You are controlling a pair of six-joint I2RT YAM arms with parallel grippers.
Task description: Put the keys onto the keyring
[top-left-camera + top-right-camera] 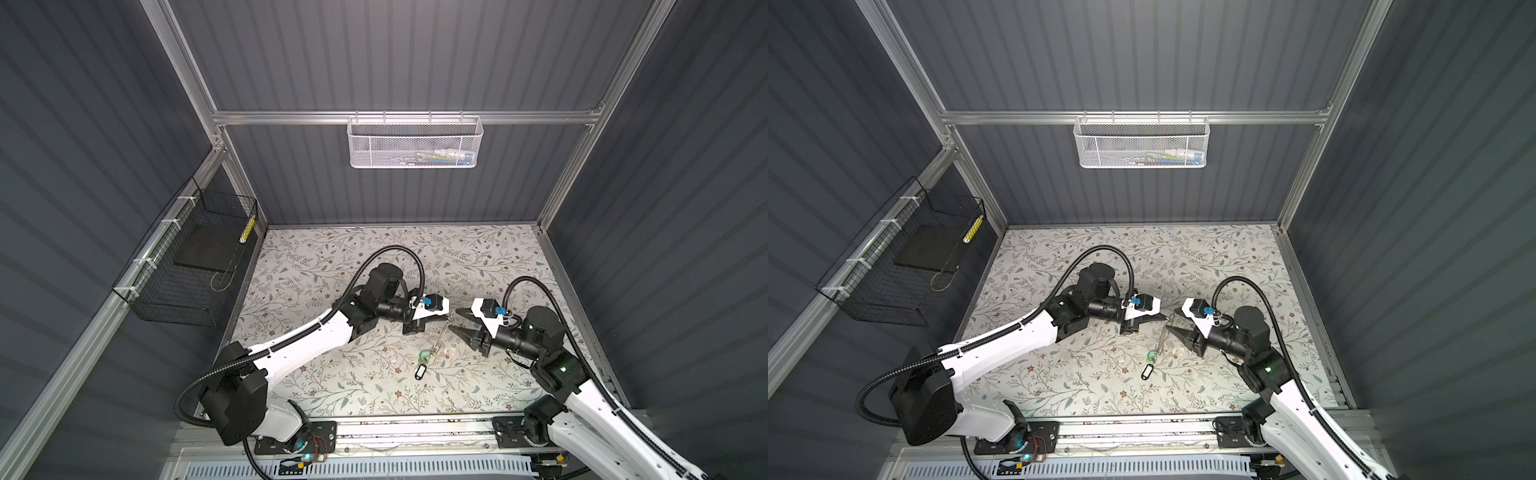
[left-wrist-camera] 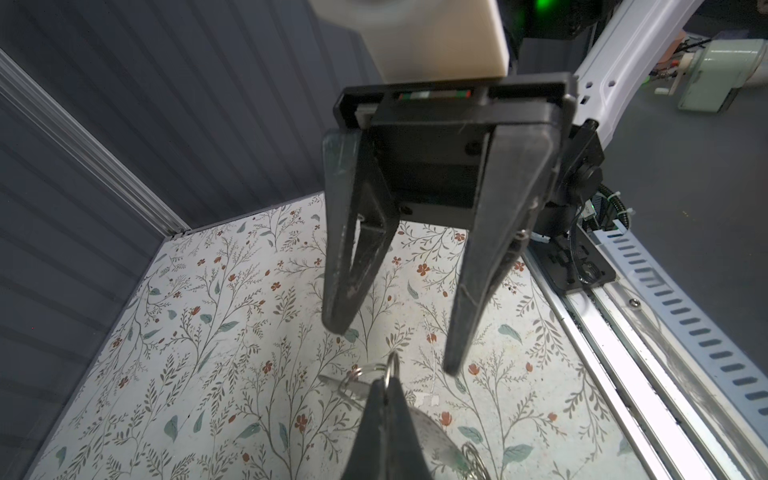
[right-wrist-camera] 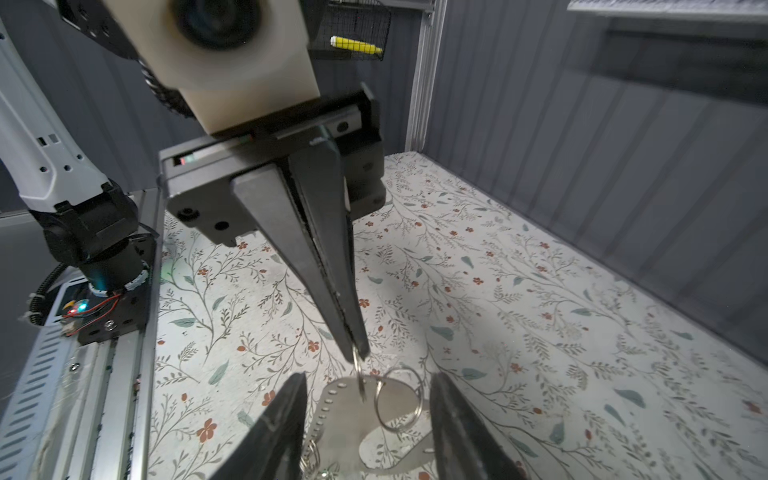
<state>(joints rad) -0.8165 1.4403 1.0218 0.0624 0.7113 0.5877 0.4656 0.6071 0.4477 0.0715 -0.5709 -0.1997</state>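
The keyring (image 3: 345,411) is held above the middle of the worktop (image 1: 316,374), a little towards its right edge. One of its small metal rings (image 3: 358,374) is pinched between the tightly closed jaws of the left gripper (image 3: 360,353). The pale grey plate hangs tilted from that ring, and a row of small holes can be made out along one edge in the right wrist view. A second, larger ring (image 3: 399,399) is threaded through the plate just beside the pinched one.

The right gripper (image 2: 395,349) is set tip to tip against the left one. Its jaws are spread apart and nothing is clamped between them. In the right wrist view its fingers (image 3: 286,419) are seen on either side of the plate; whether either finger touches the plate cannot be told.

Nearer the front edge of the worktop, two tagged keys are found close together. The black-tagged key (image 1: 420,370) appears to lie flat on the floral surface. The green-tagged key (image 1: 424,354) is just beside it on the side towards the back edge, directly under the lower end of the hanging plate. A thin run of metal leads down from the plate towards the green tag, but the pictures are too small to tell whether either key is joined to the keyring.
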